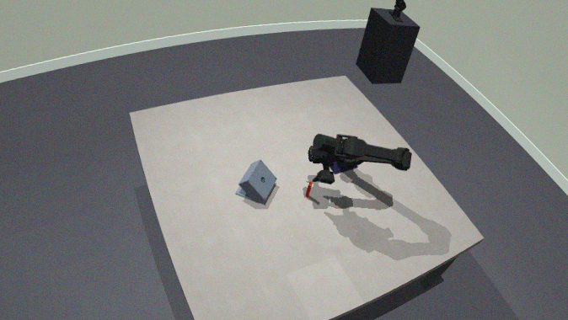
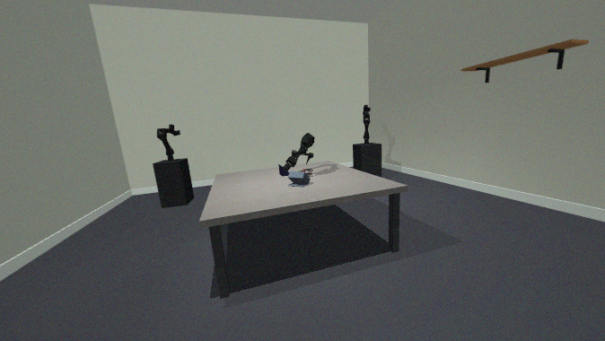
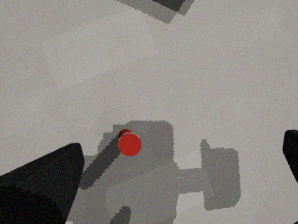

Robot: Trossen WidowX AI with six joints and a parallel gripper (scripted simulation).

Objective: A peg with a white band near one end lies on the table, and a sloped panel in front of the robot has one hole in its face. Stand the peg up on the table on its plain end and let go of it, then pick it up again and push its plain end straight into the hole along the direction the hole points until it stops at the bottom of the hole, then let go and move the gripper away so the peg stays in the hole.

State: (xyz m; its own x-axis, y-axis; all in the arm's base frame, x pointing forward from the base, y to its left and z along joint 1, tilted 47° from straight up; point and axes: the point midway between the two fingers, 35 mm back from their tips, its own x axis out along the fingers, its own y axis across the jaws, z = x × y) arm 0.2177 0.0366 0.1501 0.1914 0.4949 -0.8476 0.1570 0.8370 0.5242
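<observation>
The red peg [image 1: 308,191] [image 2: 306,170] [image 3: 130,144] stands upright on the table, its white-banded end up. In the wrist view its round red top shows from above, left of the middle between the fingers. My gripper [image 3: 184,147] is open and empty, pointing down above the peg, with the fingertips wide apart on either side of it. In the top view the arm partly hides the gripper. The blue-grey sloped panel [image 1: 255,177] [image 2: 298,175] stands beyond the peg, with one dark hole [image 1: 263,179] in its face. The hole is not visible in the wrist view.
The table [image 1: 219,236] [image 2: 251,197] carries the peg, the panel and the arm. A dark blue base piece [image 1: 345,168] [image 2: 283,170] lies under the arm. Shadows of the arm fall around the peg. Black pedestals [image 2: 173,182] [image 2: 367,159] with other arms stand away from the table.
</observation>
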